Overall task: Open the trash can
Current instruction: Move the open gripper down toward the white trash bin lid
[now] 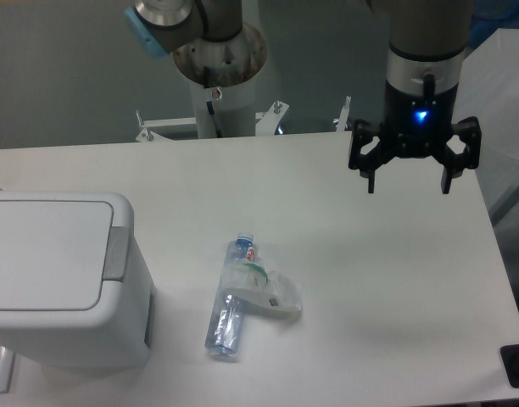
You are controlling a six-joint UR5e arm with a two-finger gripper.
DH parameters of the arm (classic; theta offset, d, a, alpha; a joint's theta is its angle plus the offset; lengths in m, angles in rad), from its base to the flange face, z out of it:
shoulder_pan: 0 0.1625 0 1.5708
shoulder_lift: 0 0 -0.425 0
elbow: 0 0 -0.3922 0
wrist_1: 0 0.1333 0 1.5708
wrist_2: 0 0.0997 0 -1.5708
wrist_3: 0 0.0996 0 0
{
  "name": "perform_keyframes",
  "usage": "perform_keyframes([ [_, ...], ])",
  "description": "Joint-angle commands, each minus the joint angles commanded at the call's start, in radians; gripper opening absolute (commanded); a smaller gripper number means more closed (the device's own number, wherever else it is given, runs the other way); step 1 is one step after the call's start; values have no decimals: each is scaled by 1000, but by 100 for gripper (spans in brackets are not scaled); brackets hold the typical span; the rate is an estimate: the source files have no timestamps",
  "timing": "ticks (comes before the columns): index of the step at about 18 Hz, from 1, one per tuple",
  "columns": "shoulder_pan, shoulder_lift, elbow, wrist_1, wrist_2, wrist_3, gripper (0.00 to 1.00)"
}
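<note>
Nearest, at the surface's (370,322) left edge, sits the large white boxy plastic trash can (60,280), lid shut, grey tab (117,253) facing right. Far right, the tool (410,178) hovers, fingers apart, well away.

Gripper (409,181) hangs slightly tilted, pointing down, jaws spread wide w/ nothing between. Blue LED lit on wrist.

looks like a robotics lab or test bench: plain white table (344,280), bare grey wall (64,68) behind, industrial robot arm (421,51) on a bolted metal pedestal (219,102) at the table's back edge. only staged props on top: white trash can (64,288), plastic bottle and crumpled clear plastic bag.
</note>
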Motion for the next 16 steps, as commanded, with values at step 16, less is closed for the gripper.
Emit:
perform_keyframes([
  [16,-46,-5,-23,3,-67,-173,100],
])
